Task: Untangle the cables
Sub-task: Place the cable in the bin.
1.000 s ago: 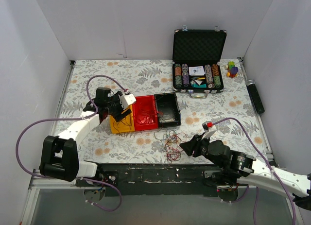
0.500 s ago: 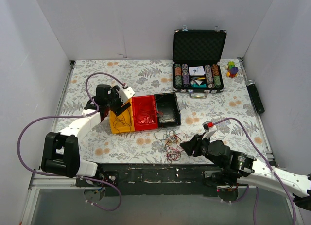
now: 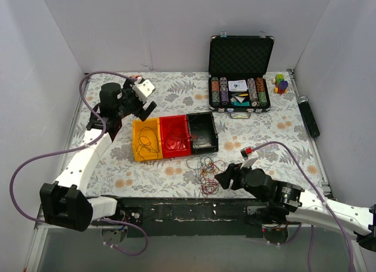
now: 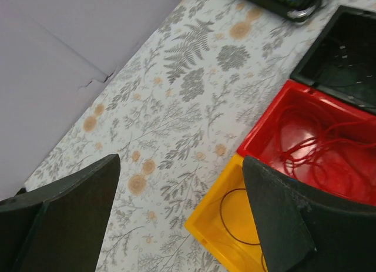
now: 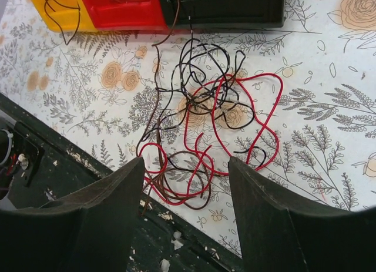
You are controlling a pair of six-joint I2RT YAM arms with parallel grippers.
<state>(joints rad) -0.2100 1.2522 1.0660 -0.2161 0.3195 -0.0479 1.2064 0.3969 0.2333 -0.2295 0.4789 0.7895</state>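
The cables [image 3: 205,171] lie in a loose tangle of red, black and dark brown strands on the floral table, in front of the bins. In the right wrist view the cables [image 5: 207,110] spread just beyond my right gripper [image 5: 187,161], which is open and holds nothing. One dark strand runs up towards the black bin [image 5: 223,6]. My right gripper [image 3: 222,179] hovers at the tangle's right. My left gripper [image 3: 141,109] is open and empty, raised behind and left of the yellow bin [image 3: 147,140]. A dark wire loop lies in the yellow bin [image 4: 235,228] and red wire in the red bin [image 4: 317,148].
A black bin [image 3: 201,131] adjoins the red bin [image 3: 174,136]. An open poker chip case [image 3: 239,78] stands at the back right, with coloured blocks [image 3: 281,83] and a dark cylinder [image 3: 309,116] beside it. The black rail [image 3: 194,208] at the near edge runs right below the tangle.
My left gripper has lifted off the yellow bin, swung back and left, and opened wider. My right gripper has also opened wider, staying beside the tangle.
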